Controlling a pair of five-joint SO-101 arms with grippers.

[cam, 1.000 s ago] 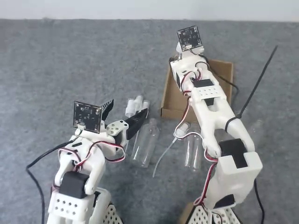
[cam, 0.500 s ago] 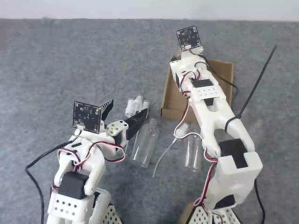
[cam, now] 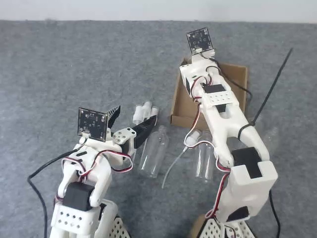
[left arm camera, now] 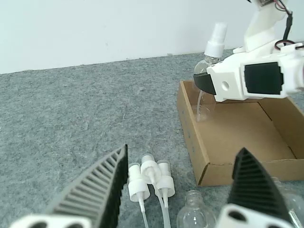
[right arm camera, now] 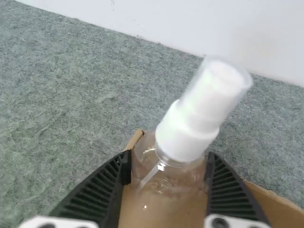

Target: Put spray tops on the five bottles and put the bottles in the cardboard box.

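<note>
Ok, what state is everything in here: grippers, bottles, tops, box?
Right gripper, shut on capped bottle.
Capped bottle, upright at a corner of the box.
Left gripper, open.
Loose tops, three, lying unfitted.
Near bottle, lying, no top.
Box, open-topped.

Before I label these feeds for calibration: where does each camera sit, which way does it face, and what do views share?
High view: fixed above the arms' bases, looking down over the table; both arms show.
Left wrist view: on the left arm, facing the loose spray tops and cardboard box past the open left gripper.
Right wrist view: on the right arm, facing the capped bottle held in the right gripper.
Shared: both wrist views show that bottle.
</note>
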